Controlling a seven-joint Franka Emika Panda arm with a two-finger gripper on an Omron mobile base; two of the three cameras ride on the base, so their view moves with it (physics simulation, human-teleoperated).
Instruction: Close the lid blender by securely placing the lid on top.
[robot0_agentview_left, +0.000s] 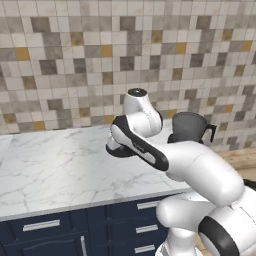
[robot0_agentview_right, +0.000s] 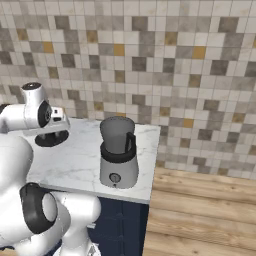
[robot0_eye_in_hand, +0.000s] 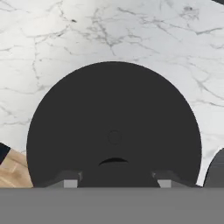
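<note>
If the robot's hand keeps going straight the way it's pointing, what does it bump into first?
The hand points straight at the black lid, so it would most likely meet the marble counter first, with the lid it holds. The lid seems to be held over the marble counter; how far above is unclear.

In the left base view the arm's white links covered most of the lid (robot0_agentview_left: 119, 151), so we saw only a dark sliver of its rim below the wrist, and we could not see the fingers at all. The same links hid the blender (robot0_agentview_left: 190, 128) below its jar, base and collar both. In the right base view the hand stood over the lid (robot0_agentview_right: 52, 138) and hid its top and knob. In the hand view the fingers (robot0_eye_in_hand: 70, 180) showed only as two grey tips cut by the lower edge, and we could not tell where they gripped the lid (robot0_eye_in_hand: 113, 127). The bench (robot0_agentview_left: 50, 170) ran off the left edge.
</note>
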